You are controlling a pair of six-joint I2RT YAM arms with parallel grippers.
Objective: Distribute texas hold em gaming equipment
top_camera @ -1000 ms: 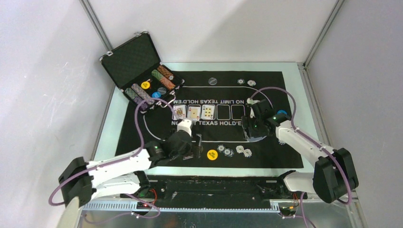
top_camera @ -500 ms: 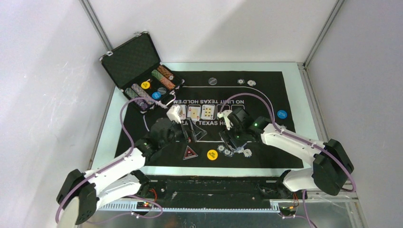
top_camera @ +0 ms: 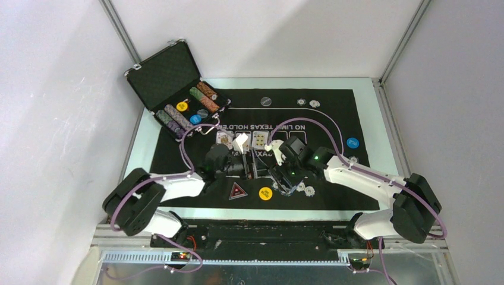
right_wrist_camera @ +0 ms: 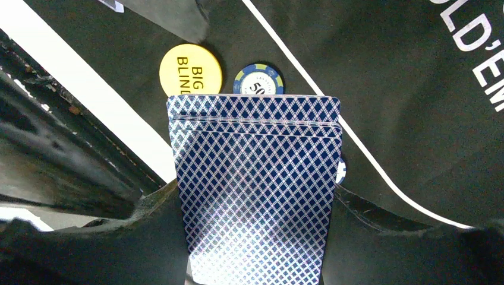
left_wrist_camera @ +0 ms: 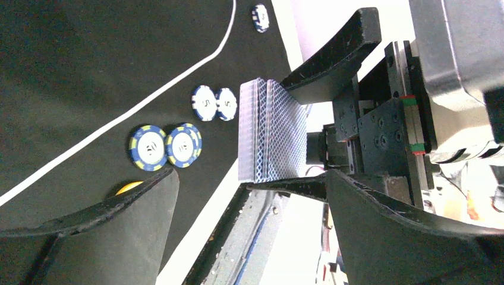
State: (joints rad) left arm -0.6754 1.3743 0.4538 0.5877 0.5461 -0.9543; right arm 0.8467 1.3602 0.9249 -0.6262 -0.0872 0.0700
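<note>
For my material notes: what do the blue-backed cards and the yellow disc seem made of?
The blue lattice-backed playing cards: likely glossy coated paper or plastic; a sheen shows. The round yellow Big Blind disc: probably smooth plastic; flat colour, printed lettering.

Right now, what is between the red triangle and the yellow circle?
Nothing but bare black mat. The top view shows the red triangle and the yellow circle lying apart, with only mat in the gap.

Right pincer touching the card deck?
Touching. Right wrist view shows the card deck pressed between both fingers of the right pincer.
</note>
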